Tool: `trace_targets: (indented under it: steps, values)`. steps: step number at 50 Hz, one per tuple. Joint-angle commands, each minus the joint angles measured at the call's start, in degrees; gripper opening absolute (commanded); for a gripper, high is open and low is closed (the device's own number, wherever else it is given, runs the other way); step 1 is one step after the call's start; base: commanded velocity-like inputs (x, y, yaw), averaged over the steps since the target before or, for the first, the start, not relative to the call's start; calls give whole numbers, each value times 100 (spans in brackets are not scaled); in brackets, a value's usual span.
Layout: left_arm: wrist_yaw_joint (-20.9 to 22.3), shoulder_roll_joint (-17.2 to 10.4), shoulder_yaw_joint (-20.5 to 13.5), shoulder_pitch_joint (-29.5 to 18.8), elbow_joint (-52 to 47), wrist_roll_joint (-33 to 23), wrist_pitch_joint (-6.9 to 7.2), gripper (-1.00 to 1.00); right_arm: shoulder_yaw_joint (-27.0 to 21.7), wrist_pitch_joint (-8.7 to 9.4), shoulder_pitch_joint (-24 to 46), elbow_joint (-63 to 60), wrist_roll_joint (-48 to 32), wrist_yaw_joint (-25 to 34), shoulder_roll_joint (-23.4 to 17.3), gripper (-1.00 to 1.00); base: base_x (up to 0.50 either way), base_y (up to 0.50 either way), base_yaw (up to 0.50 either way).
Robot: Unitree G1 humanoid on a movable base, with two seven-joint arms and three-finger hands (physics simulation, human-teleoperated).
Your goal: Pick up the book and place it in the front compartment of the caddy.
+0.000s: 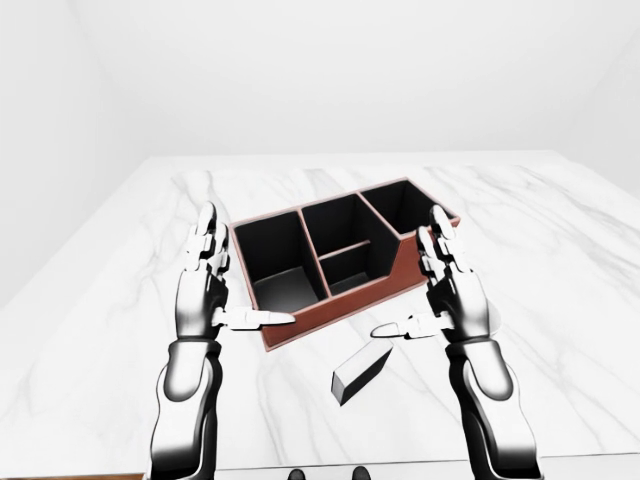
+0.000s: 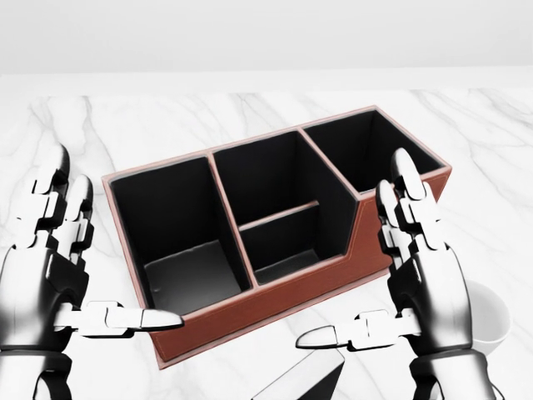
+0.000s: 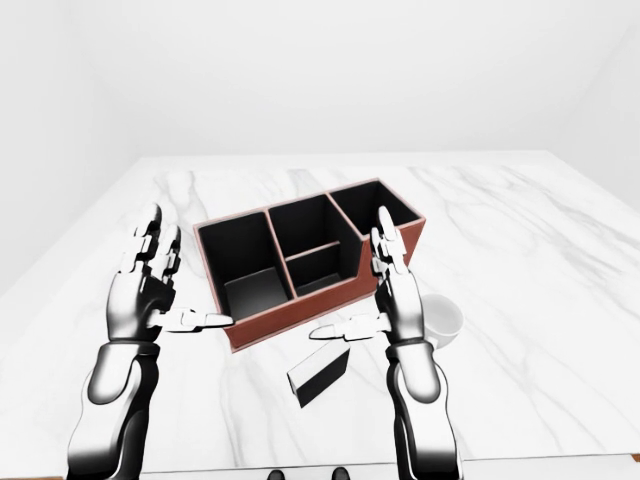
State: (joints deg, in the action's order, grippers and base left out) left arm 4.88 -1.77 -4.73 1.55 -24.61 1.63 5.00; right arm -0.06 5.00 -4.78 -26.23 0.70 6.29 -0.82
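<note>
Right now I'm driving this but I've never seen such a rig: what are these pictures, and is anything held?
All three views come from cameras on the robot's head, looking out over its own arms. The left hand and right hand are metal three-finger hands, both open and holding nothing. On the white marble table stands a brown caddy with black compartments. The dark book stands below it in the eye views. A white cup sits beside the right hand.

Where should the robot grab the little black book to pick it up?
Probably across its two broad black covers, coming down from above with the right hand. The book stands on edge on the table, covers facing sideways, just below that open hand.
</note>
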Motion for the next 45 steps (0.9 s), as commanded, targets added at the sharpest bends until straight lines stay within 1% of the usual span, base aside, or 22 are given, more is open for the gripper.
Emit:
trace_targets:
  steps: [1, 6, 17, 19, 30, 45]
  values:
    - [3, -8, -23, 8, -26, 16, 0, 100, 42, 0, -33, -167, -113, -3, -3, 100, 0, 0, 0]
    - [4, -7, -21, 14, -26, 15, 0, 100, 57, 0, -109, -312, -44, 73, 10, 100, 16, 0, 0]
    - [2, -9, -27, 6, -7, 18, 0, 100, 36, 0, -78, -139, -60, 66, 8, 100, 50, 0, 0]
    - [4, -12, -34, 0, 7, 22, 0, 100, 44, 0, -38, -89, -186, -30, 4, 100, 47, 0, 0]
    - [9, -24, -66, -19, -20, 38, 0, 100, 50, 0, -22, -268, -219, -5, 0, 100, 1, 0, 0]
    - [14, -42, -113, -49, 1, 51, 0, 100, 173, 0, 76, -278, -731, 50, -43, 100, 0, 0, 0]
